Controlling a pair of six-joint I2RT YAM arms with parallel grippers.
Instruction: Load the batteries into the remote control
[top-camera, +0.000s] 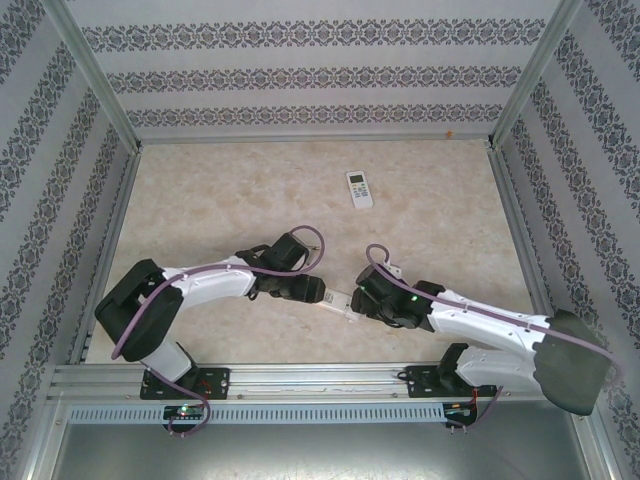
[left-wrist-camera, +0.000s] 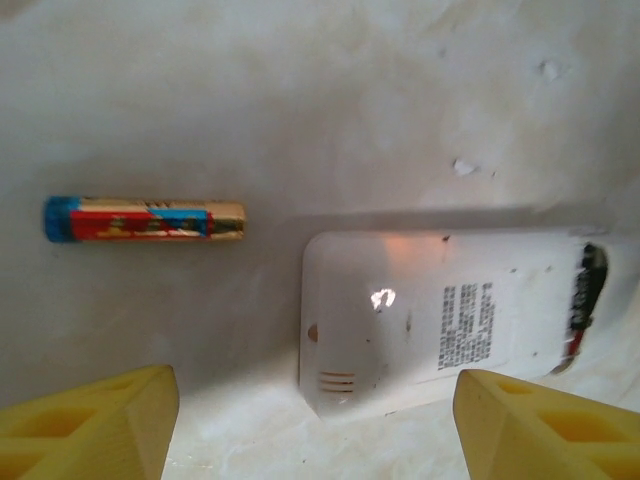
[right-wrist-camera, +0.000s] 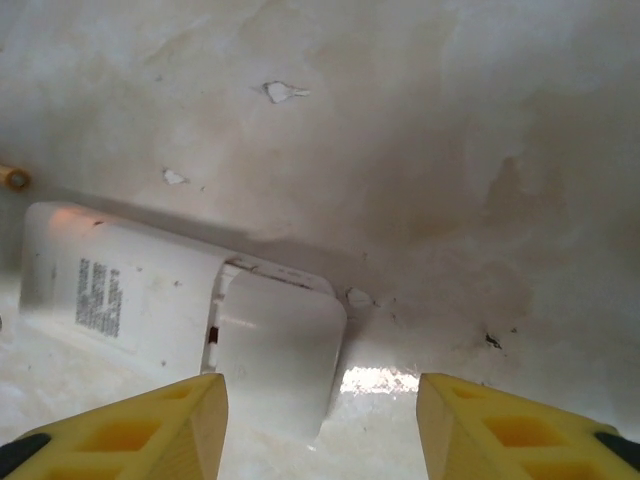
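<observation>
1. Two arms meet over a white plastic remote (top-camera: 338, 300), face-down on the beige desk (top-camera: 200, 200).
2. Left tool (left-wrist-camera: 315, 400) released; slim blue-red-gold battery (left-wrist-camera: 145, 219) lies beside the remote.
3. Right tool (right-wrist-camera: 322, 395) released by the half-slid cover (right-wrist-camera: 280, 350); opening seems underway, so next pull it free.

1 overhead, 2 close over remote (left-wrist-camera: 440, 320)

Bare table (left-wrist-camera: 300, 100) separates the battery (left-wrist-camera: 145, 219) from the remote (left-wrist-camera: 450, 315).

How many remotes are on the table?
2. The far remote lies face up at the back; the near remote lies back up at the front. Others may be hidden.
</observation>
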